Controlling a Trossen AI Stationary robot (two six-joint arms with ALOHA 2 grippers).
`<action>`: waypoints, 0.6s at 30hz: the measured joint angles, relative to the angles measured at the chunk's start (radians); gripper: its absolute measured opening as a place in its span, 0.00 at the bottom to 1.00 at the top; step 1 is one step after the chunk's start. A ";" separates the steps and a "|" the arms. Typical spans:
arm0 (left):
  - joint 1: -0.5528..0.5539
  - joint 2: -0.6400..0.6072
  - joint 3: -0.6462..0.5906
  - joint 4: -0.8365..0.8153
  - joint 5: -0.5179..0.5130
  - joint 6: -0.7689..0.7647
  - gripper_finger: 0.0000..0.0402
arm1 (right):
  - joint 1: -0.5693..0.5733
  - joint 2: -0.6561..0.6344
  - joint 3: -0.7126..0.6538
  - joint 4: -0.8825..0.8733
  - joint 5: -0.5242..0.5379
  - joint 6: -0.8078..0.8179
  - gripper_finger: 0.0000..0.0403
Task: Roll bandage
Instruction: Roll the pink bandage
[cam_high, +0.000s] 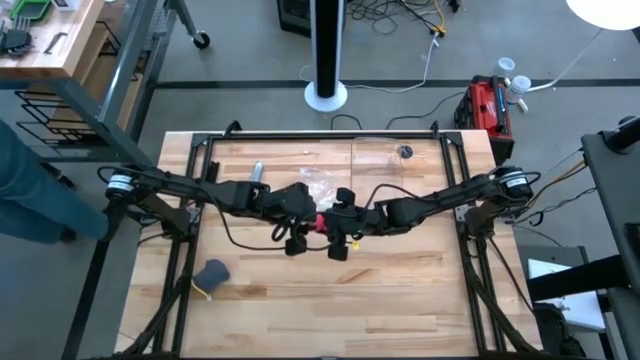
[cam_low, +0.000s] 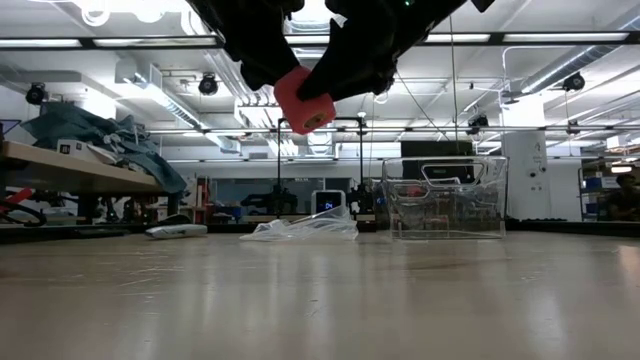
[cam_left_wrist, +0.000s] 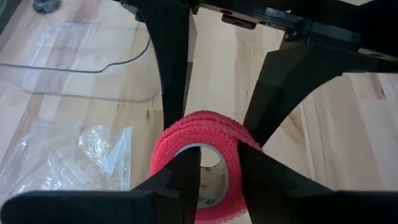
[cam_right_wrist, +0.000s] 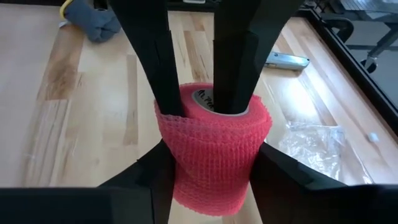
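Observation:
The bandage (cam_low: 303, 100) is a compact pink-red roll with a hollow cardboard core. It hangs well above the table's middle, between both grippers. My left gripper (cam_left_wrist: 219, 155) comes at it from the table's left and my right gripper (cam_right_wrist: 211, 149) from the right. Each is shut on the roll. In the high view only a small pink patch of the bandage (cam_high: 322, 222) shows between the two dark hands. My left gripper has one finger (cam_right_wrist: 235, 74) inside the roll's hollow core (cam_left_wrist: 214, 168) and the other finger (cam_right_wrist: 155, 74) outside, against the wound wall. It slants down from the table's left. The roll is lifted clear of the table. My right gripper pinches the roll's outer wound wall (cam_right_wrist: 211, 162) between its two fingers (cam_left_wrist: 169, 93), one on each side of the roll. It slants down from the table's right, opposite the left gripper. The roll stays clear of the table, and its open core end (cam_low: 320, 118) faces slantwise downward.
A crinkled clear plastic bag (cam_high: 318, 183) lies just beyond the grippers. A clear plastic box (cam_high: 385, 160) stands at the far side. A small silver thing (cam_high: 257, 171) lies far left. A grey-blue lump (cam_high: 212, 273) lies near left. The wooden table (cam_high: 400, 290) is bare at the near right.

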 joint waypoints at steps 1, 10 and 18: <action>0.000 0.000 0.000 -0.001 0.002 -0.002 0.25 | 0.000 0.000 0.000 -0.001 0.001 0.000 0.41; 0.000 -0.002 0.000 -0.006 0.005 -0.028 0.36 | 0.000 0.000 0.000 -0.009 0.000 0.003 0.42; -0.004 -0.010 0.039 -0.088 0.004 -0.049 0.30 | 0.000 0.000 -0.001 -0.017 -0.004 0.001 0.42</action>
